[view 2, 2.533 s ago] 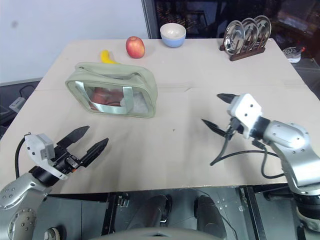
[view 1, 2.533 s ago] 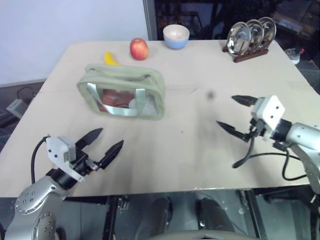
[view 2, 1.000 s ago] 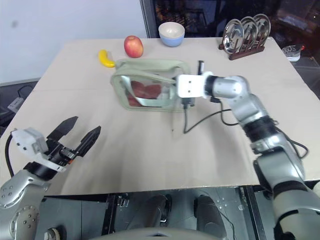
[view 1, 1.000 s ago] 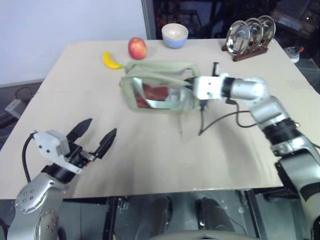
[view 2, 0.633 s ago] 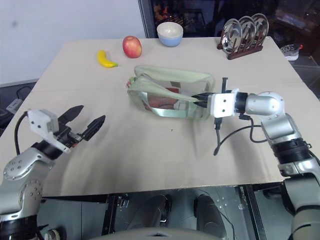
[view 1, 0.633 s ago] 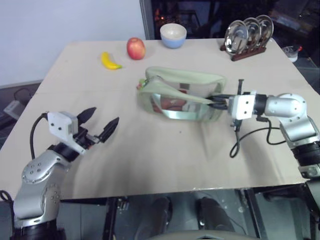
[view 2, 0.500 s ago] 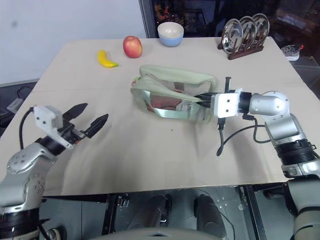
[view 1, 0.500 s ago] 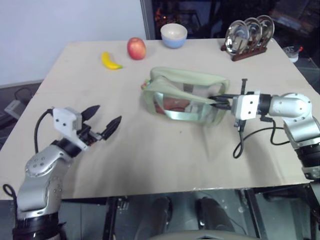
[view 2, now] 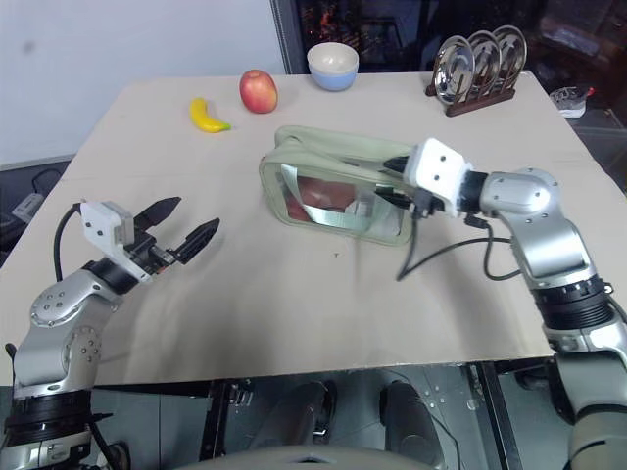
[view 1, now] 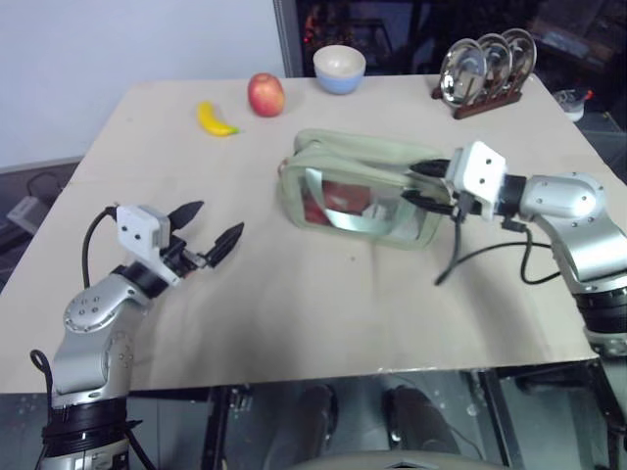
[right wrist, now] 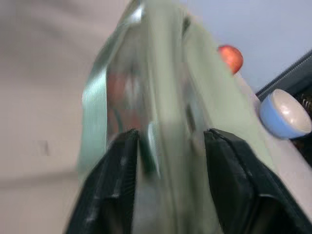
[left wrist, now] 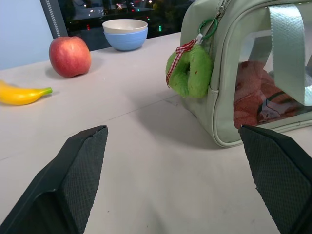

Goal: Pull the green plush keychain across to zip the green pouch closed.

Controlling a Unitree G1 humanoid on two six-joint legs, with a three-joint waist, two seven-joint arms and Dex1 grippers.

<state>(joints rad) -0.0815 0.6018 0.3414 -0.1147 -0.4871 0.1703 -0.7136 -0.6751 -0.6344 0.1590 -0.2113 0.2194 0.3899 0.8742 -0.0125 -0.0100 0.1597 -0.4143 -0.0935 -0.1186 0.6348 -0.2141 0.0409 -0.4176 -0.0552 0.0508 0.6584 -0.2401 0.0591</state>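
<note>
The green pouch (view 1: pixel 364 191) is seen standing near the middle of the table (view 1: pixel 294 313), with the green plush keychain (left wrist: pixel 190 69) hung from the zipper at its left end. The right gripper (view 1: pixel 423 182) is placed at the pouch's right end, its fingers parted on either side of that end; whether the fabric is pinched cannot be told. The left gripper (view 1: pixel 208 235) is held wide open and empty above the table, well apart from the pouch.
</note>
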